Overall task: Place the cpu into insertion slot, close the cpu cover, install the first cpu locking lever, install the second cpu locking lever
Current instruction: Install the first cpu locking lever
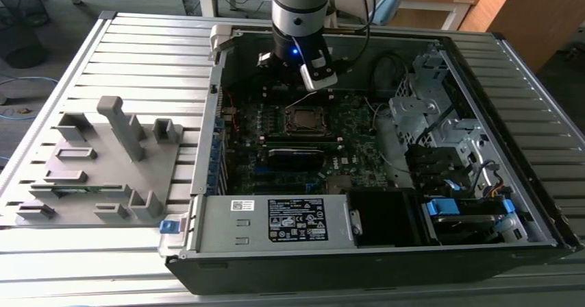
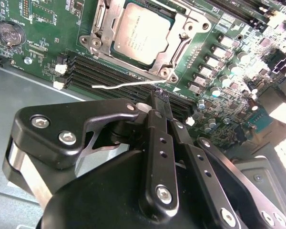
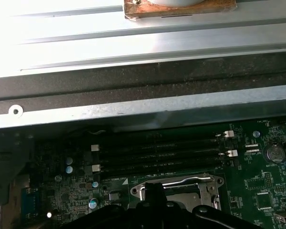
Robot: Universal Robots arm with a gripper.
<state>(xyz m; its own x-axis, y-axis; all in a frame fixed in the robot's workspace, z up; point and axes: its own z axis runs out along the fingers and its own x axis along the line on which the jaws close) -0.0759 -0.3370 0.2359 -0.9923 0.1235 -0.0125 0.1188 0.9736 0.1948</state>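
Chip [image 2: 140, 31] seated flat in the socket [image 1: 306, 118] of the green motherboard [image 2: 33, 57], inside the open computer case [image 1: 512, 149] on the slatted desk [image 1: 137, 60]. The silvery cover [image 2: 181, 26] appears to lie down over the socket, its window framing the chip's grey top. A thin wire lever [image 2: 124, 85] stands free just outside the socket, on the side facing the black memory slots [image 2: 109, 71], and looks not yet latched. The end effector [image 2: 159, 98] hovers above that same side of the socket with its fingers drawn narrow and its tips just beside the lever; whether they touch or pinch it cannot be told. Handling, as judged: the chip is light, rigid and fragile on its underside, best taken by its edges. The cover is thin, stiff sheet metal that swings only on its hinge. The lever is a springy, slick steel rod that resists pressing, best engaged near its free end, where a narrow tip could slip off.
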